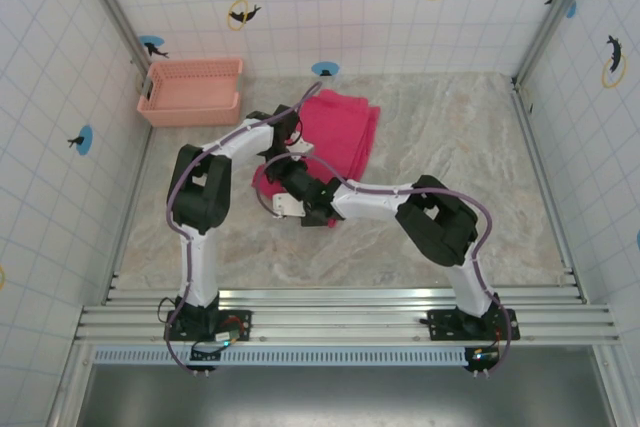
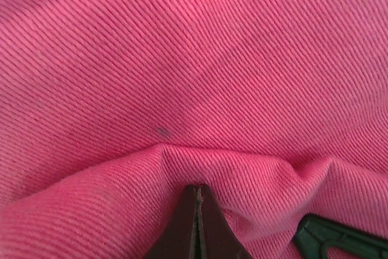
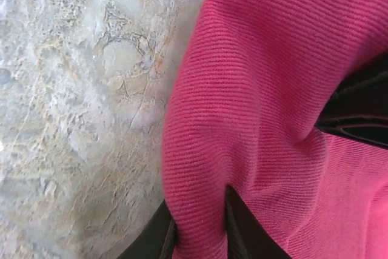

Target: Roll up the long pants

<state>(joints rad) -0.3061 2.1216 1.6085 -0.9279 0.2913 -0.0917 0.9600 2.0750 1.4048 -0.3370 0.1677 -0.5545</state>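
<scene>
The bench [image 1: 450, 127] is a smooth, pale slab veined like marble, and through the right wrist camera I see it bare to the left of the right fingers [image 3: 200, 225]. The long pants [image 1: 340, 127] are a bright pink-red, finely ribbed twill. They lie folded into a thick, rough rectangle that spreads beyond and to the right of both sets of fingers, and its near end is bunched into a rounded fold under them.

Both arms are bent sharply at the elbow. The left forearm reaches forward and rightward. The right forearm sweeps leftward across the bench, so the two wrists meet over that near end.

The basket [image 1: 192, 92], pale pink plastic lattice with a rectangular shape, sits well to the left of the left fingers [image 2: 197, 210], against the tiled wall.

The right fingers are pinching a soft rounded ridge of the cloth between them. The left fingers are pressed together at the tips, and the cloth puckers right over them. I can't tell whether any cloth is caught between them.
</scene>
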